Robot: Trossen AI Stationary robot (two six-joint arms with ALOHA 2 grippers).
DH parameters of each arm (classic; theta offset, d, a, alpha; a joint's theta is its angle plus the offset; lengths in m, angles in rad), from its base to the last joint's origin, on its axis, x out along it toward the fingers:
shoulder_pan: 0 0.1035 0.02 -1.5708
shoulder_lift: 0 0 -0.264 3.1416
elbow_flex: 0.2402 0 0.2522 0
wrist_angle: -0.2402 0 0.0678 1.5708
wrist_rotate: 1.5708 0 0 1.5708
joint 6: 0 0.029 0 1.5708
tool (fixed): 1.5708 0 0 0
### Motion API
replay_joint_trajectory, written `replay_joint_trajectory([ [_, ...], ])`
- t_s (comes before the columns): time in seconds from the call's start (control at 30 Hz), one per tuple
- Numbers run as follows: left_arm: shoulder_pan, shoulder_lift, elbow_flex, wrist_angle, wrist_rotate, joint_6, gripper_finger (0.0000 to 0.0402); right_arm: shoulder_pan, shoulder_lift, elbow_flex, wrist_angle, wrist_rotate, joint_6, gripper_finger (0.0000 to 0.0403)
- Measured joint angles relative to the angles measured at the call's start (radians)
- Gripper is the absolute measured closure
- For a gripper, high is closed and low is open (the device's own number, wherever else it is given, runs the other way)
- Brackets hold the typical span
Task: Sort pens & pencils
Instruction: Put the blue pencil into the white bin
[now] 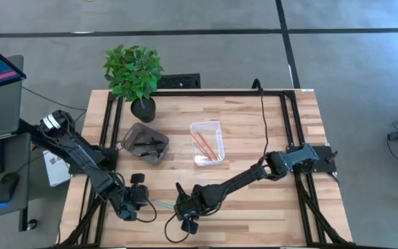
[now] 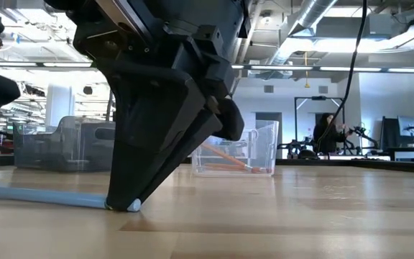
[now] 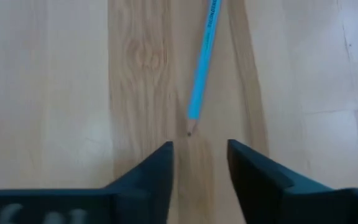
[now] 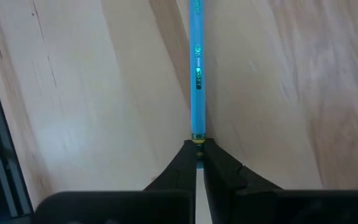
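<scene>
Even, bright overhead lighting; ceiling strip lights (image 2: 315,68) glow in the low view. The near gripper there is silhouetted and slightly soft.

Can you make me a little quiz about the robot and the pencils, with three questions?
1. True or false: the right hand is pinching the end of the light blue pencil.
2. Which tray holds the orange pencils? A) the clear tray B) the grey tray
3. Fill in: the left hand is open, and the blue pencil's sharp tip points ____ it.

Key: 1 true. 2 A. 3 toward.
</scene>
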Motion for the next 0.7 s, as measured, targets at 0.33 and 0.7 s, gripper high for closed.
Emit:
replay_joint_trajectory([
  [0.33, 0.019, 0.0, 0.0, 0.014, -0.041, 0.041, 0.0188, -0.02, 0.003, -0.001, 0.025, -0.007, -0.002, 0.0366],
  [0.7, 0.083, 0.0, 0.0, -0.02, 0.045, 0.119, 0.0218, -0.039, 0.012, -0.002, 0.072, -0.003, -0.004, 0.0373],
])
